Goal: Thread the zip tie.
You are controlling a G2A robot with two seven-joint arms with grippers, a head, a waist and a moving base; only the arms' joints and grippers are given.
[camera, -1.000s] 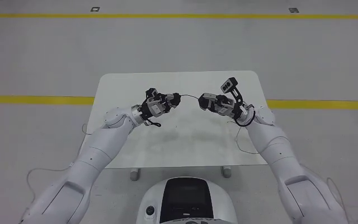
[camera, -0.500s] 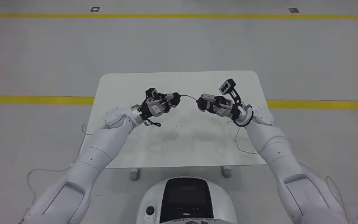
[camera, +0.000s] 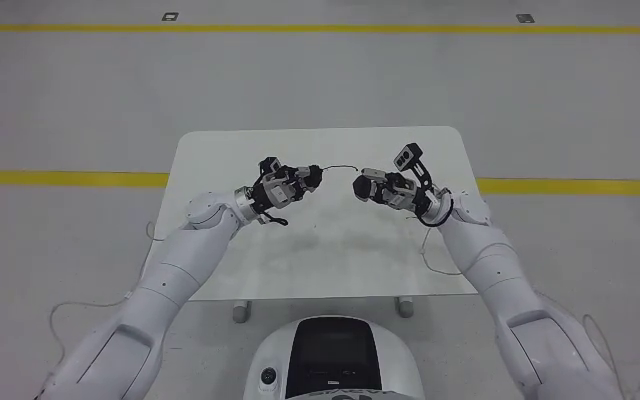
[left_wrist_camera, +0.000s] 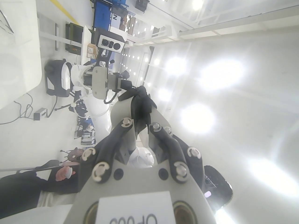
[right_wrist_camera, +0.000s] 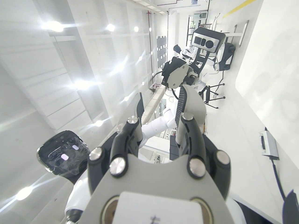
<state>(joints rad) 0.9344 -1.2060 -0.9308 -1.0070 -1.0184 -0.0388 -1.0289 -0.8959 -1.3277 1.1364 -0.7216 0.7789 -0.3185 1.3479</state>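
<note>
Black and thin, the zip tie is held in the air above the white table, stretched between the two grippers. One end is pinched in the left gripper, which is closed tight on it. The free end is seen just at the right gripper, whose fingers are spread apart with nothing gripped between them (whether the tip touches a pad cannot be told). The risk is judged to lie in that loose end: the strap is springy and may sag or swing aside, so a closing grip could miss it or bend it off line. A slip at the left pinch would drop it onto the table. Yellow floor lines are seen beyond the table. The gap between the grippers is crossed by the strap alone, so nothing is judged to be in the way.
</note>
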